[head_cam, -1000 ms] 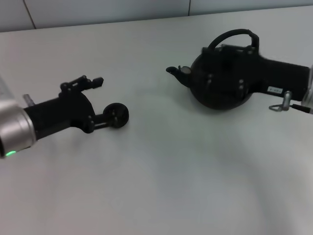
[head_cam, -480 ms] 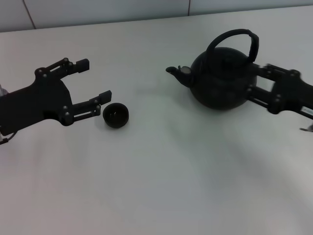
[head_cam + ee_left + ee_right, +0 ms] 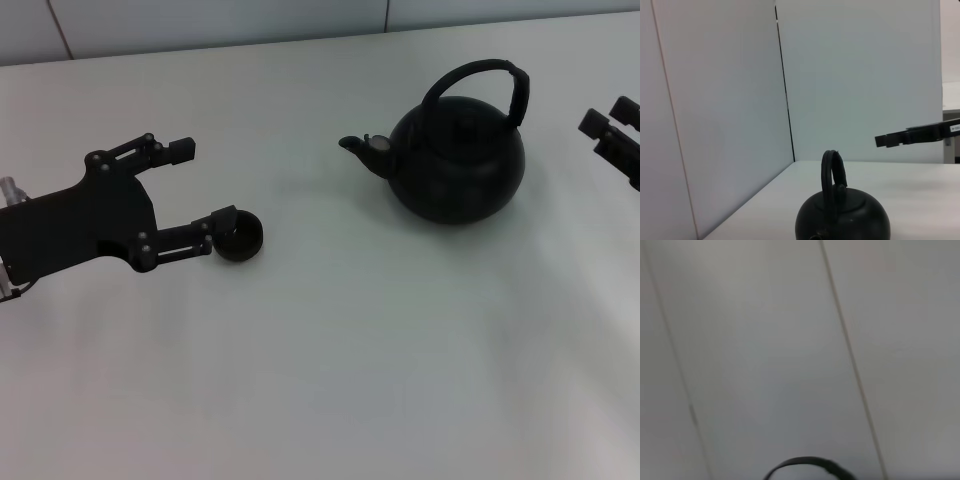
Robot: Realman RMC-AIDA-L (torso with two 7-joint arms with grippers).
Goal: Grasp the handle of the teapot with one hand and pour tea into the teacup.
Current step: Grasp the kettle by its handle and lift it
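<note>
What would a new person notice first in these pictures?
The big black teapot stands right of centre on the white table, its arched handle upright and free. At left, the open left gripper hovers above the tiny teacup; the right gripper waits at the right edge.

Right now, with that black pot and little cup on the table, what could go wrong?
The left claw stands open with one finger well above the tiny round black cup; a move down could knock it over. The right claw sits apart from the glossy round black teapot, so it might miss the arched black handle or shove the pot.
</note>
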